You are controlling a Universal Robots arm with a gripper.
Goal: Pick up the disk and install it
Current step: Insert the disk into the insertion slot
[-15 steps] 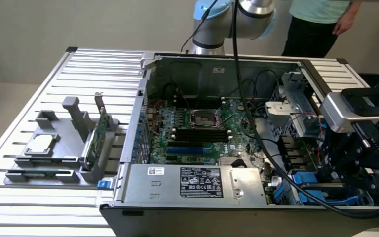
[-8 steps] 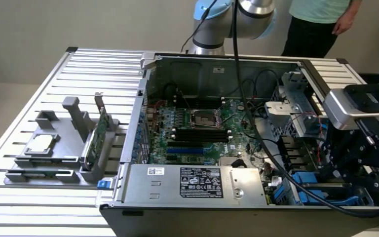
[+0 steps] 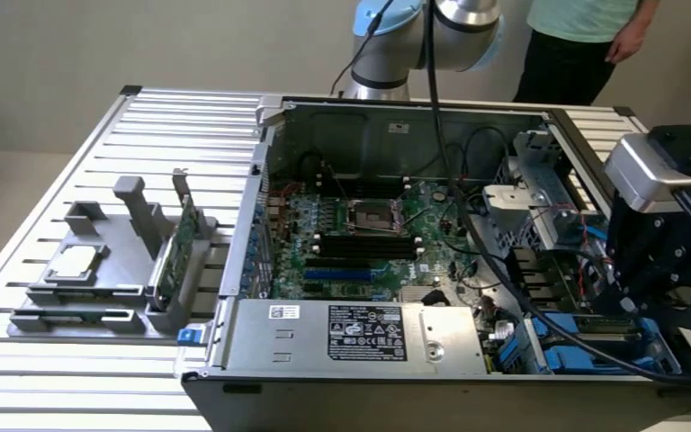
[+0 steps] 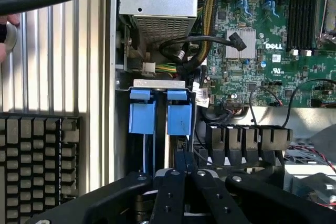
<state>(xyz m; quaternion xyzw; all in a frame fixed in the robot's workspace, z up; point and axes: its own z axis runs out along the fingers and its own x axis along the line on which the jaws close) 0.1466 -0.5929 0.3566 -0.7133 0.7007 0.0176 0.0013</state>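
Note:
Two blue carrier fronts, one (image 4: 142, 117) beside the other (image 4: 179, 118), sit in the drive bay at the case's front corner. The disk's metal body is hidden inside them, and I cannot tell which carrier holds it. In the exterior view the same blue carriers (image 3: 565, 353) lie low at the exterior view's right. My gripper (image 4: 188, 157) hangs just over the bay, closest to the second carrier. Its black fingers are pressed together with nothing between them. From outside, the gripper (image 3: 658, 297) stands over the case's right side.
The open computer case (image 3: 276, 126) lies on a slatted table (image 3: 82, 180), with the power supply (image 3: 358, 333) at its front. A grey fixture (image 3: 94, 270) carries a silver chip (image 3: 76, 263) and a green card (image 3: 183, 243). A person (image 3: 586, 36) stands behind. A hand (image 4: 6, 19) and a grey gridded block (image 4: 39, 166) lie near the bay.

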